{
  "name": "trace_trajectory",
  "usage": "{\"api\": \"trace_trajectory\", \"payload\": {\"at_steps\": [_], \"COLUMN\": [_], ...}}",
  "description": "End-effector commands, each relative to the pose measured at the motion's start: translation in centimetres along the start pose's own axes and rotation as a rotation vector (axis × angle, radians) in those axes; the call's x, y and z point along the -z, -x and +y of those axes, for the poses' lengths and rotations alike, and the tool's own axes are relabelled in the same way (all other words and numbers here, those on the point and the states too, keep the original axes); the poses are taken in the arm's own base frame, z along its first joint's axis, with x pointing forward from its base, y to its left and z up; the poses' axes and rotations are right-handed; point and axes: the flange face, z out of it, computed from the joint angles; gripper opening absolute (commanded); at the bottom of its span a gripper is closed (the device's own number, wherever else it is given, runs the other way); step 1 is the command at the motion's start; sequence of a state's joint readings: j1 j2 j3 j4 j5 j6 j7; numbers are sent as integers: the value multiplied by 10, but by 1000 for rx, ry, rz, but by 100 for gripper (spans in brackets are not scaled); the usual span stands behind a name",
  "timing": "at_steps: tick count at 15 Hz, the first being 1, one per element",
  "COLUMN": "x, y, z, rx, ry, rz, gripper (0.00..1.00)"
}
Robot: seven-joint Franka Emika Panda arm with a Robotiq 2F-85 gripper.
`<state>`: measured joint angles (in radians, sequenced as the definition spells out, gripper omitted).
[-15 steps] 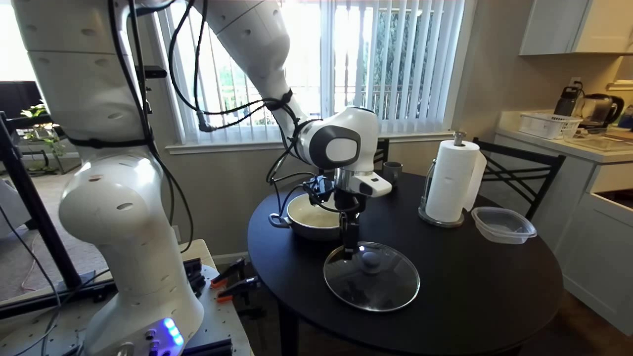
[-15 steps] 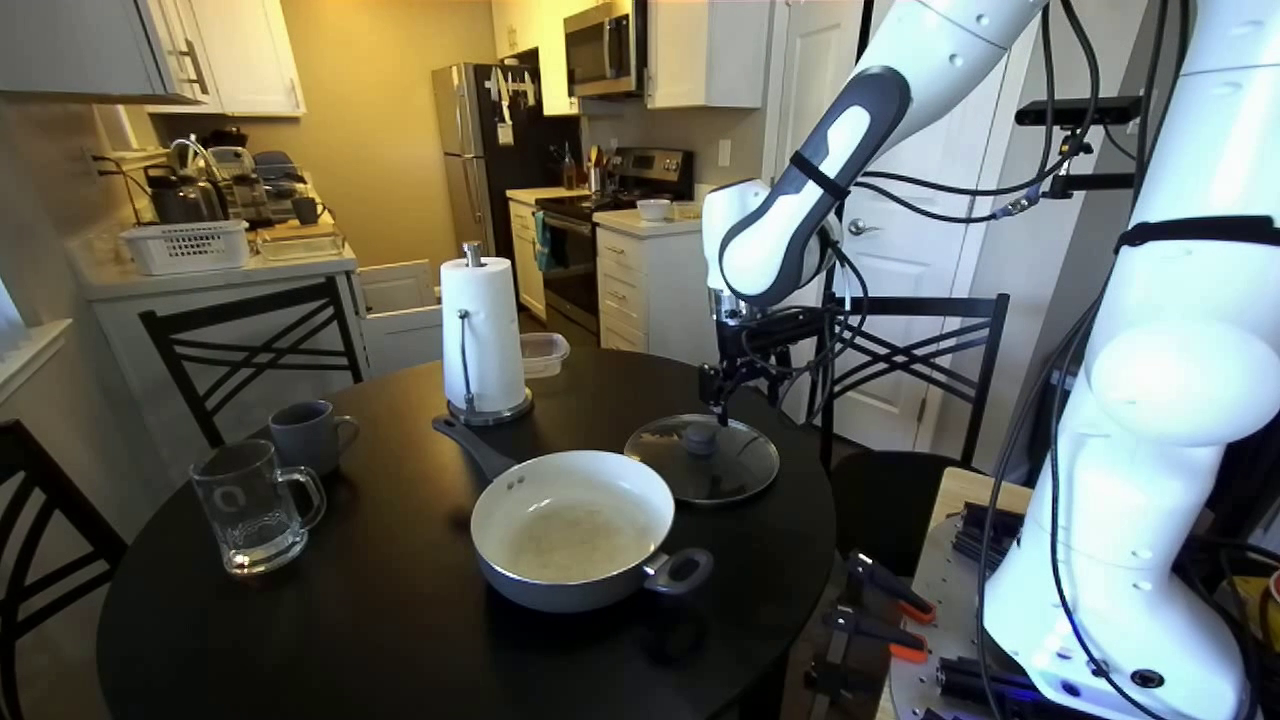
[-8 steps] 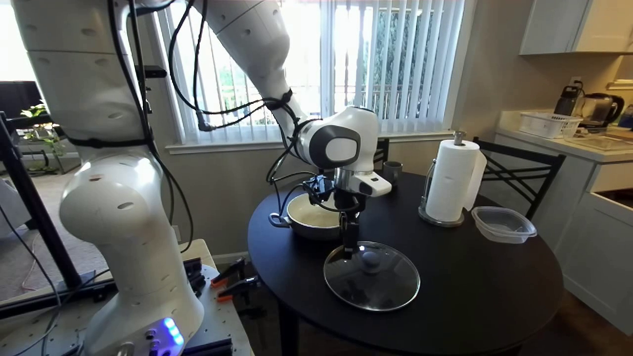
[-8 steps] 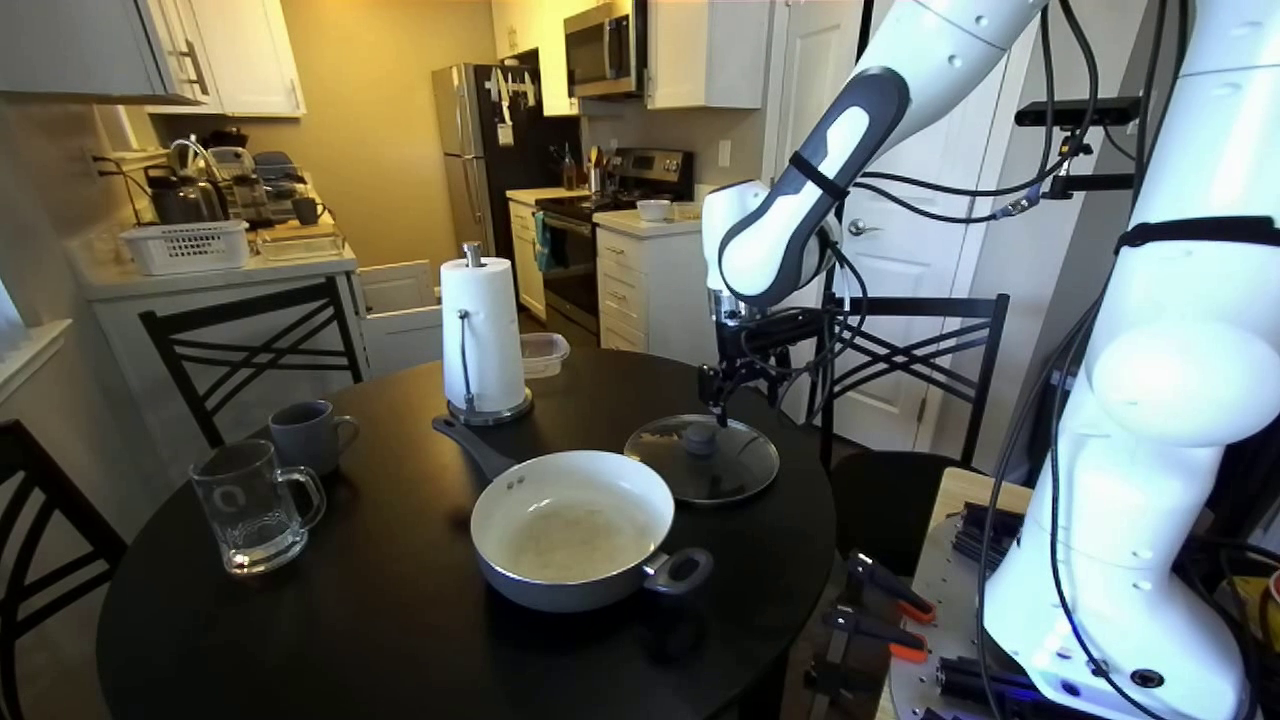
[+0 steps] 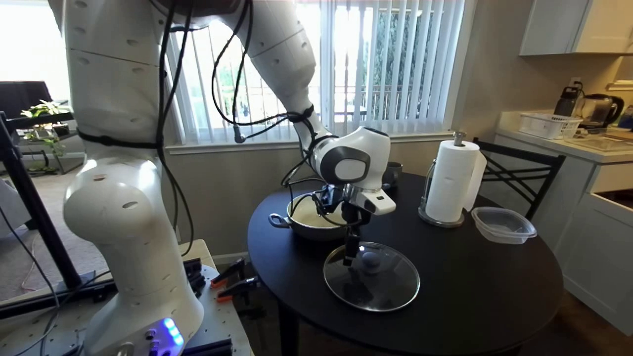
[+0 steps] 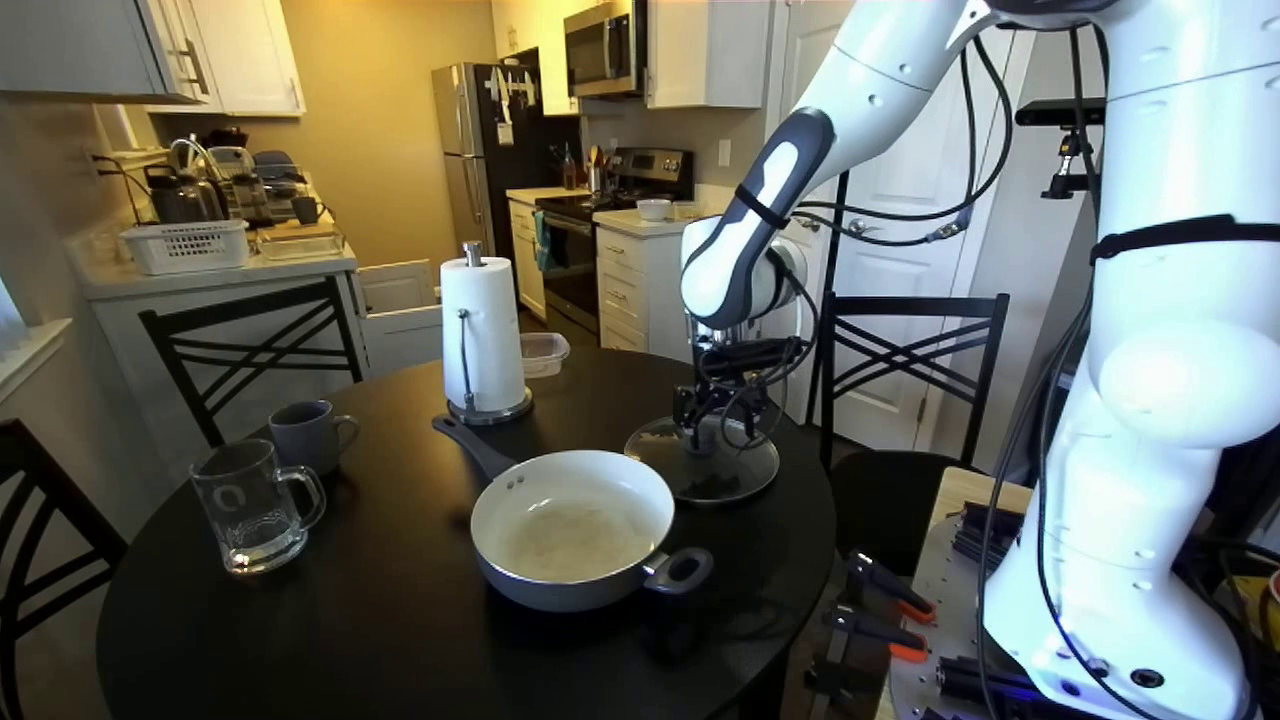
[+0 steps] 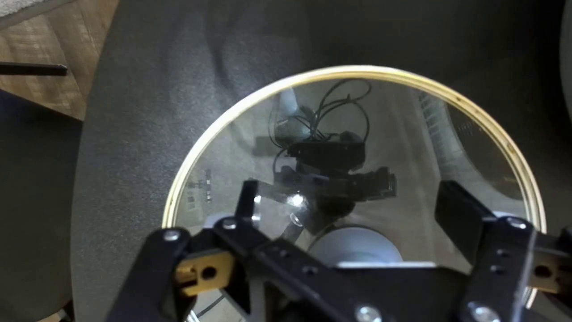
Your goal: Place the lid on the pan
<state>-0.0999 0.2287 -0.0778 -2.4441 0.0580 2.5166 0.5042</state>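
The round glass lid (image 5: 381, 289) lies flat on the dark table, with its dark centre knob (image 5: 371, 259) upward. It also shows in an exterior view (image 6: 705, 480), and its metal rim (image 7: 357, 70) fills much of the wrist view. The pan (image 6: 570, 590) stands beside the lid with its cream interior uncovered; it also shows behind the gripper in an exterior view (image 5: 316, 231). My gripper (image 7: 351, 199) is open over the lid. The knob (image 7: 356, 245) shows between the spread fingers, partly hidden by the gripper body. The gripper (image 6: 712, 432) is still above the knob.
A paper towel holder (image 6: 484, 340) stands behind the pan, with a clear plastic container (image 5: 503, 226) near it. A glass mug (image 6: 250, 510) and a grey mug (image 6: 312, 437) stand on the round table (image 6: 350, 620). A black chair (image 6: 915, 340) stands at the table's edge.
The arm has shifted and the gripper has come down closer to the lid. The lid and the pan have not moved.
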Motion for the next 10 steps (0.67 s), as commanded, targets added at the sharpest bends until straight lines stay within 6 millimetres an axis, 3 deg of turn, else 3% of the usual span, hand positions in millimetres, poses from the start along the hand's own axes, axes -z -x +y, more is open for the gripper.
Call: {"api": "trace_trajectory", "payload": {"at_steps": [1, 6, 10], "x": [-10, -22, -24], "y": [-35, -73, -92], "z": [-4, 6, 12], "rx": [-144, -302, -356], "ry": [-77, -125, -152], "rz": [-7, -29, -23], "gripper": [100, 100, 100]}}
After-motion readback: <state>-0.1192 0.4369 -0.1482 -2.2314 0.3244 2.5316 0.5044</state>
